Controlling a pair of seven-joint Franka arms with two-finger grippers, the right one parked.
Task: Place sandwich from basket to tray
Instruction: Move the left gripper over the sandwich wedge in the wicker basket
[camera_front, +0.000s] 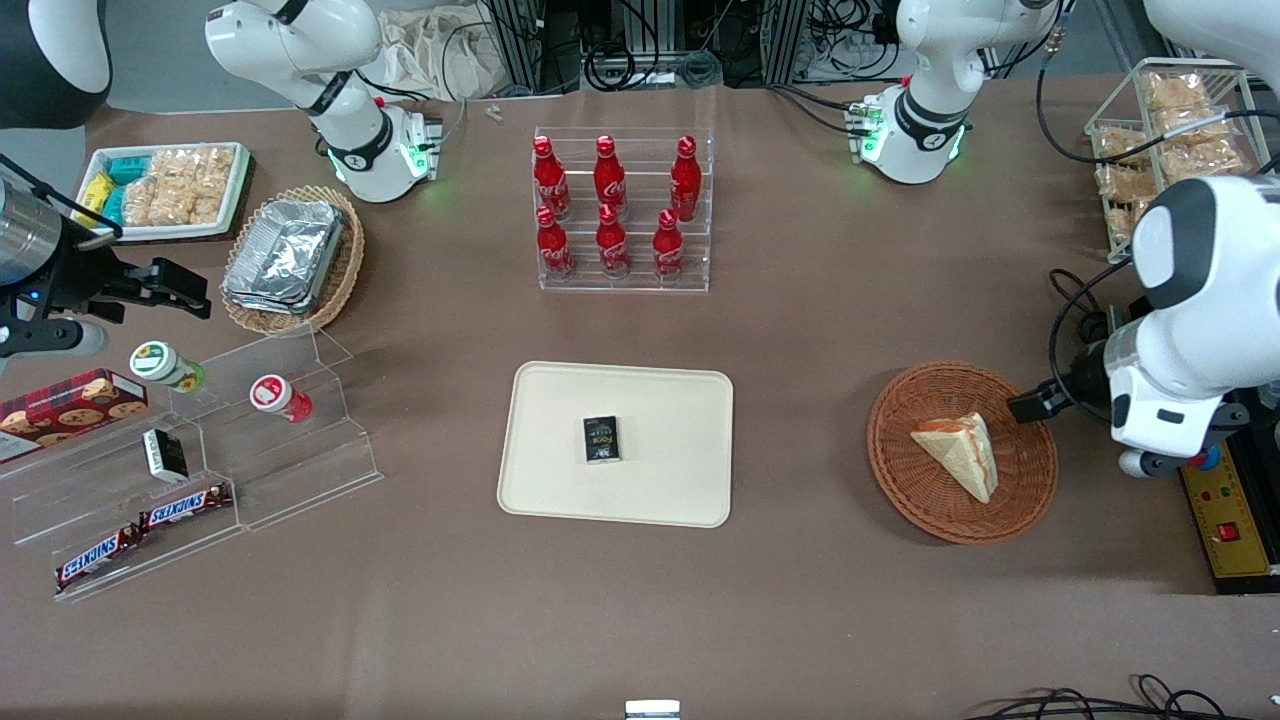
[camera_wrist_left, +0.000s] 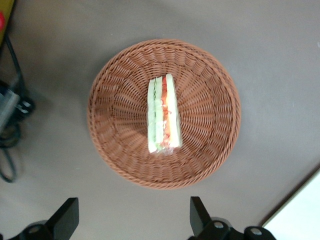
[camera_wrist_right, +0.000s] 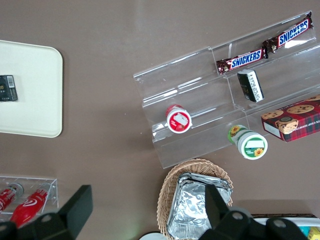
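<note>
Sandwich (camera_front: 960, 452): triangular wedge of white bread, smooth pale faces, cut edge showing stacked layers of green, white and pink-red filling (camera_wrist_left: 163, 114); standing on its edge in the basket (camera_front: 1020, 490), slightly toward 3 o'clock of centre in the front view, narrow tip toward 9 o'clock.

Basket: round, shallow, reddish-brown wicker, concentric weave with a braided rim (camera_wrist_left: 110, 150); resting on the brown matte bench (camera_front: 800, 330) toward the working arm's end.

Tray (camera_front: 560, 450): flat cream-beige rectangle, rounded corners, low rim, smooth surface; at 9 o'clock from the basket, well apart from it. Small black box (camera_front: 603, 439) lying near the tray's centre.

Pincer (camera_wrist_left: 132, 220): held above the bench just outside the basket rim, at 3 o'clock of the basket in the front view; two dark fingers (camera_wrist_left: 67, 215) spread wide, holding nothing, clear of the sandwich.
</note>
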